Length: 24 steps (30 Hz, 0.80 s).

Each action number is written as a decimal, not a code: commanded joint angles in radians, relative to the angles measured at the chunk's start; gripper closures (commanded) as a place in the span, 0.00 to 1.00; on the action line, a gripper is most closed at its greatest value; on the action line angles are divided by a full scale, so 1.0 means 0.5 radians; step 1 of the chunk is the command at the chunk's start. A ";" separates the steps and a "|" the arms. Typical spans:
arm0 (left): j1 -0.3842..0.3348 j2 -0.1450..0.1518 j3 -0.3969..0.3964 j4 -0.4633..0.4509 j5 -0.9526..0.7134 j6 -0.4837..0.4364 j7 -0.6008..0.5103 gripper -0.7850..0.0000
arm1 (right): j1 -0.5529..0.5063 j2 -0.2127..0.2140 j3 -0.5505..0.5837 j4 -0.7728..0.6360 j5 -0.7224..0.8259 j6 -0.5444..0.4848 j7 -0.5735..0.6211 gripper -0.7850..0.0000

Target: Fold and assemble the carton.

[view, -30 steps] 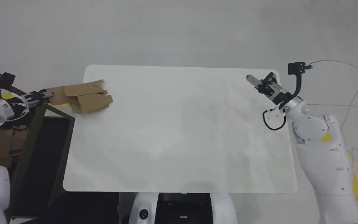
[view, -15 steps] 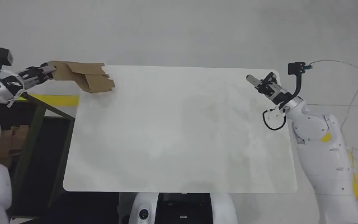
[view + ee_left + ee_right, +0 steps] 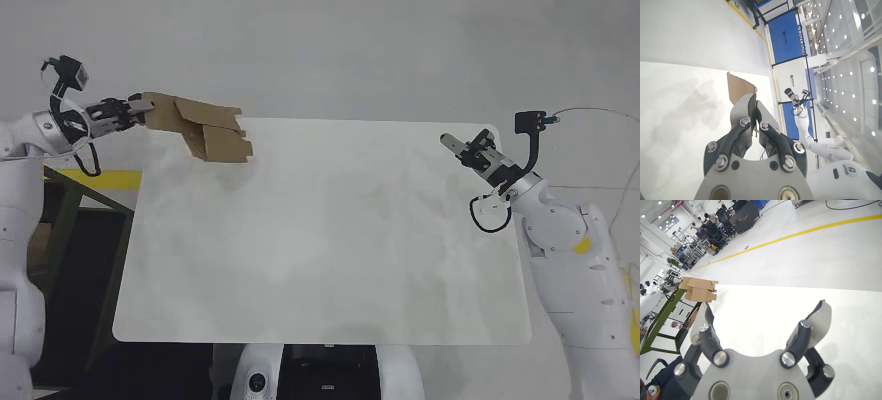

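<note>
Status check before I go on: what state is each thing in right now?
carton, collapsed flat, not assembled, held in the air at the far corner of the table.
left gripper, shut on the carton's edge.
right gripper, open, empty, above the table.

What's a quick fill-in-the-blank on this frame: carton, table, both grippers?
1. The left gripper is ____ on the flattened carton.
2. The right gripper is ____ and holds nothing.
3. The carton is held over the table's far ____ corner, by the robot's own sides.
Missing words: shut; open; left.
</note>
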 commanded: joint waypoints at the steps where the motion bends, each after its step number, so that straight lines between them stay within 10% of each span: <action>1: -0.019 -0.028 0.068 -0.061 0.007 0.025 0.003 1.00 | 0.000 0.000 0.000 0.000 0.000 0.000 0.000 0.00; 24: -0.160 -0.335 0.684 -0.608 -0.047 0.184 0.067 1.00 | 0.000 0.000 0.000 0.000 0.000 0.000 0.000 0.00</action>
